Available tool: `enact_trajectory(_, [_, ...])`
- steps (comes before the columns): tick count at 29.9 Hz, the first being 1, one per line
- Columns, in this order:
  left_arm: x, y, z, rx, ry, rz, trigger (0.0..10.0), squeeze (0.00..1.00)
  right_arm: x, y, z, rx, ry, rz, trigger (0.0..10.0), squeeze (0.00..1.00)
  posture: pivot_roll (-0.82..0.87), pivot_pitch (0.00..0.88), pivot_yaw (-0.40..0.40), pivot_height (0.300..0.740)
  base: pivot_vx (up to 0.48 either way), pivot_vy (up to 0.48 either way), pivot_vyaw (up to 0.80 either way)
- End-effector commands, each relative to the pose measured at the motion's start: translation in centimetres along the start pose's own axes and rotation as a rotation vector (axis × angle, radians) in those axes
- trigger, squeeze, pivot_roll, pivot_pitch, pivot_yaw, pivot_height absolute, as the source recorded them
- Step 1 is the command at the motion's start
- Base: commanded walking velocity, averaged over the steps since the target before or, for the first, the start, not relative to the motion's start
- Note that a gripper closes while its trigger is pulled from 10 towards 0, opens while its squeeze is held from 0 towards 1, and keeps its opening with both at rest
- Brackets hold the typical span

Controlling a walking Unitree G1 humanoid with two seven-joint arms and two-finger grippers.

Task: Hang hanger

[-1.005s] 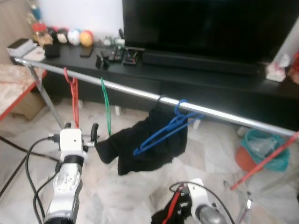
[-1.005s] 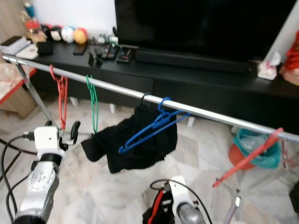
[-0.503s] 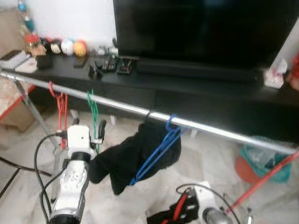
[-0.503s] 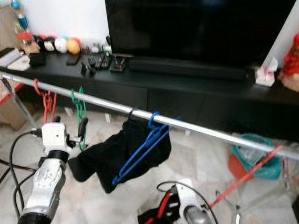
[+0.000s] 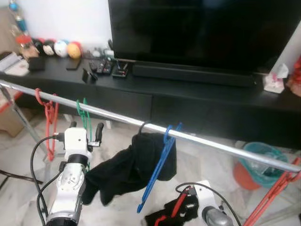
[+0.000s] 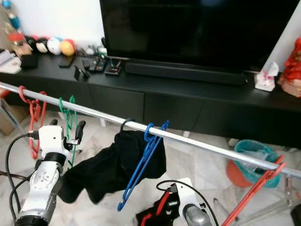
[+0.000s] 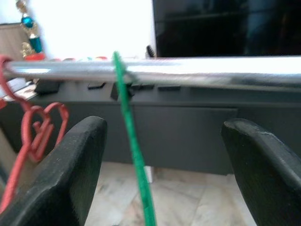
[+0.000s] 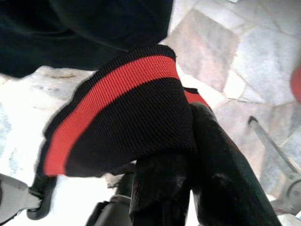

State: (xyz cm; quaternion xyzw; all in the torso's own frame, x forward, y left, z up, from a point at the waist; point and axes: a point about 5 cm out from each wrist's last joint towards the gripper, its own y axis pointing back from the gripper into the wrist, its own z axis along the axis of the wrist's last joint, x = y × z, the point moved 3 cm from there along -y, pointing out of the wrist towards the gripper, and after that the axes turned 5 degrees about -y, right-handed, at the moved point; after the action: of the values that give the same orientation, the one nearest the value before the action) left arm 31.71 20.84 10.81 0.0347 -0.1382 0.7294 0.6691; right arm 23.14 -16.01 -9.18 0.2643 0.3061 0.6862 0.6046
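The left gripper (image 7: pixel 160 174) is spread wide just below the rail (image 7: pixel 197 70), with the green hanger (image 7: pixel 134 155) hooked on the rail between its fingers (image 7: pixel 70 174), touching neither. The right gripper (image 8: pixel 188 188), low down, is clamped on a black-and-red cloth (image 8: pixel 117 122).

— What does the left arm look like?
— Silver and rounded, topped by a white, boxy wrist block. Black cables loop out from its side and trail down beside it. The left gripper (image 5: pixel 86 128) has two black fingers (image 7: pixel 75 174), thick with blunt, rounded tips and a matte finish.
— And the right arm?
— Silver too, with a white housing near the wrist and a black cable curling over it. The right gripper (image 8: pixel 188 188) has the same black, faintly glossy fingers.
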Motion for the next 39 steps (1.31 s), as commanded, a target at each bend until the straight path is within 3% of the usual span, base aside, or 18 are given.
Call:
enact_trajectory(1, [0.2,-0.5,0.6,-0.006,0.0,-0.002,10.0,0.0,0.5,-0.1,0.3,-0.008,0.0,0.016,10.0,0.0,0.04,0.0,-0.037,0.74,0.0,0.0,0.0])
enact_trajectory(9, [0.4,-2.6,1.4,0.037,0.084,-0.011,10.0,0.0,0.7,-0.1,0.1,-0.003,0.001,0.019,10.0,0.0,0.03,0.0,-0.026,0.74,0.0,0.0,0.0])
enact_trajectory(15, [1.4,-5.2,2.2,0.065,0.134,-0.02,10.0,0.0,0.8,-0.1,0.2,-0.006,0.0,0.021,10.0,0.0,0.02,0.0,-0.018,0.74,0.0,0.0,0.0])
enact_trajectory(16, [1.6,-6.1,2.0,0.097,0.148,-0.027,10.0,0.42,0.9,-0.1,0.3,-0.008,0.002,0.021,10.0,0.0,0.02,0.0,-0.015,0.74,0.0,0.0,0.0])
enact_trajectory(17, [1.7,-6.3,1.9,0.11,0.153,-0.027,10.0,0.42,0.9,-0.1,0.3,-0.009,0.002,0.021,10.0,0.0,0.02,0.0,-0.015,0.74,0.0,0.0,0.0])
enact_trajectory(18, [2.0,-6.9,1.9,0.127,0.165,-0.037,10.0,1.0,0.8,-0.1,0.4,-0.013,-0.001,0.02,10.0,0.0,0.01,0.0,-0.011,0.74,0.0,0.0,0.0])
enact_trajectory(28, [2.5,-8.5,1.1,0.261,0.163,-0.044,10.0,1.0,0.0,-0.1,0.7,-0.035,-0.021,-0.001,10.0,0.0,-0.02,0.0,-0.008,0.74,0.0,0.0,0.0])
enact_trajectory(35, [1.8,-8.5,-0.2,0.353,0.207,-0.077,10.0,0.97,-0.4,0.0,0.7,-0.04,-0.025,-0.01,10.0,0.0,-0.03,0.0,-0.012,0.74,0.0,0.0,0.0])
enact_trajectory(36, [1.7,-8.4,-0.2,0.351,0.211,-0.09,10.0,0.82,-0.4,0.0,0.7,-0.04,-0.025,-0.01,10.0,0.0,-0.03,0.0,-0.012,0.74,0.0,0.0,0.0])
enact_trajectory(37, [1.7,-8.3,0.9,0.257,0.214,-0.116,10.0,0.0,-0.5,0.0,0.7,-0.044,-0.034,-0.016,10.0,0.0,-0.04,0.0,-0.012,0.74,0.0,0.0,0.0])
enact_trajectory(38, [2.2,-7.9,1.9,0.173,0.219,-0.094,10.0,0.0,-0.6,0.1,0.6,-0.045,-0.034,-0.017,10.0,0.0,-0.03,0.0,-0.014,0.74,0.0,0.0,0.0])
enact_trajectory(39, [2.4,-7.8,2.1,0.157,0.222,-0.085,10.0,0.0,-0.6,0.1,0.6,-0.045,-0.033,-0.017,10.0,0.0,-0.03,0.0,-0.014,0.74,0.0,0.0,0.0])
